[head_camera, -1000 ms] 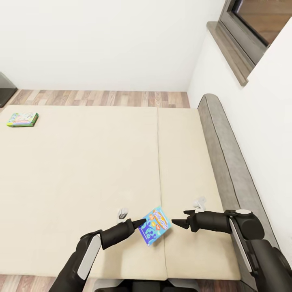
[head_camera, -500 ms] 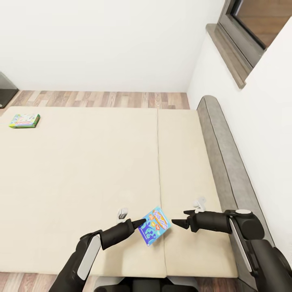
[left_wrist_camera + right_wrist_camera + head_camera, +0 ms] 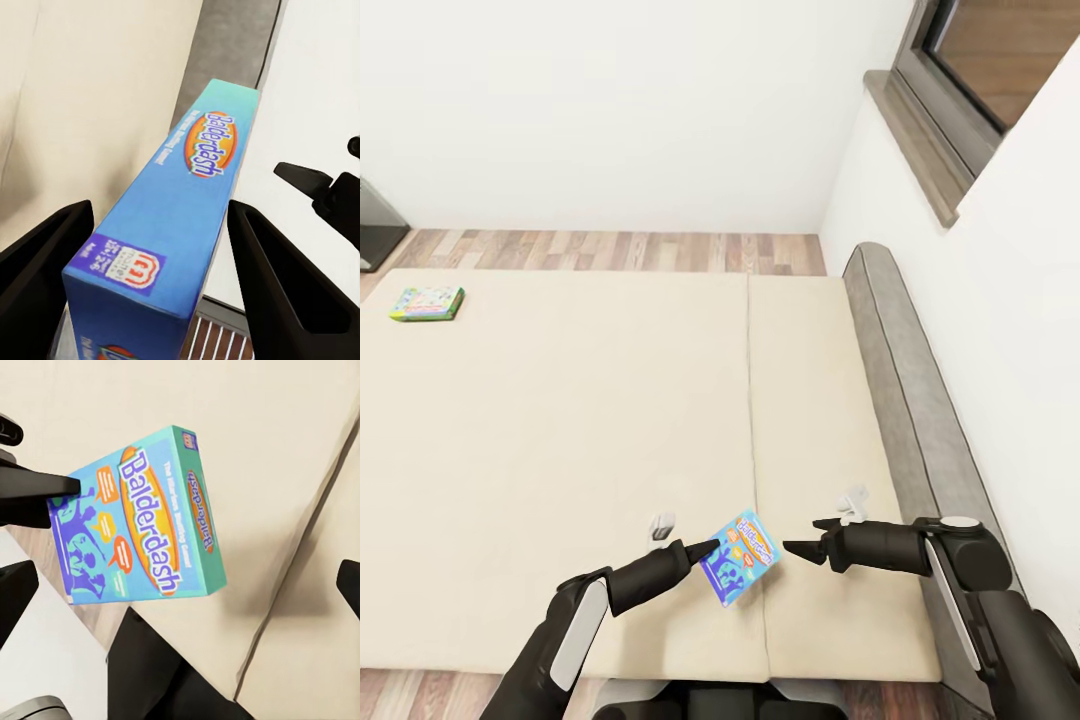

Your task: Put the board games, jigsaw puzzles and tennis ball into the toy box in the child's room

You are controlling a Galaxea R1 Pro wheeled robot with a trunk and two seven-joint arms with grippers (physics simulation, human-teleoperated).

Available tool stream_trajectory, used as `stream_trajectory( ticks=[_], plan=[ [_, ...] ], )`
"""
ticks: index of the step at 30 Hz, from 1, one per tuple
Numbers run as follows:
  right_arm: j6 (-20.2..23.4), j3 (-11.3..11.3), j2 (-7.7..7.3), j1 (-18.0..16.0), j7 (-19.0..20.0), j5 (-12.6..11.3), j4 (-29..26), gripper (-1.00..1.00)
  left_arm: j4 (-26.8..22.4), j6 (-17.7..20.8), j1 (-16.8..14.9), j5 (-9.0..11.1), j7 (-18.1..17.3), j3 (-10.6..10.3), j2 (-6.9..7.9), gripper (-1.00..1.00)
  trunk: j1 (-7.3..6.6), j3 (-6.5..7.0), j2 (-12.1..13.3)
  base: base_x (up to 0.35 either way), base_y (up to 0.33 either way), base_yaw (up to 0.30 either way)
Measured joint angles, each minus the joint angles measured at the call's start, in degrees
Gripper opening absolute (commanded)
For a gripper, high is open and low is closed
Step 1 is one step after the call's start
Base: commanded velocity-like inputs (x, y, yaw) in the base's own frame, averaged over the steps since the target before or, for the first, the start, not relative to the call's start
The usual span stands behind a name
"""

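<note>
Left gripper (image 3: 705,549) holds the blue board game (image 3: 741,556), lettered "Balderdash", lifted above the near edge of the bed (image 3: 560,440). Left wrist view: the box (image 3: 176,225) sits between the two dark fingers (image 3: 281,285), which look clamped on its wide faces near one end, so most of the box sticks out past the grip. Right wrist view shows the box (image 3: 139,536) tilted in the air, casting a shadow on the mattress, clear of the bed.

Right gripper (image 3: 792,550) hangs just beside the box, tips pointing at it, not touching. Its fingers are parted and hold nothing.

Second board game (image 3: 427,303), green-edged, lies flat at the far left corner of the bed, well apart from both arms, untouched. Grey headboard (image 3: 905,380) runs along the right side under a window (image 3: 970,70); wood plank floor (image 3: 610,250) beyond the bed. Toy box and table are out of sight here.

Judgement: early in the task, one game picked up, nothing boxed yet.

Risks:
- The hold is near one end, so the box's weight hangs off the fingers; it could pivot or slide out while the base turns and drives.
- Right gripper is very near; any drift could knock the box and loosen the hold.
- If it drops it may land on the bed edge or the floor, needing a low re-grasp.
- The far game calls for a long reach or a reposition round the bed.
</note>
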Motion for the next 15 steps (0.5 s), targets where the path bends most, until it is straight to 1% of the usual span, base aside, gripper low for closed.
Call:
stream_trajectory(
  ticks=[15],
  plan=[
    [0.01, -0.08, 0.01, 0.00, -0.01, 0.00, 0.00, 1.00, 0.00, -0.03, 0.00, -0.04, 0.03, 0.00, 0.01, -1.00, -3.30, 3.92, 6.02, 0.000, 0.000, 0.000]
  ],
)
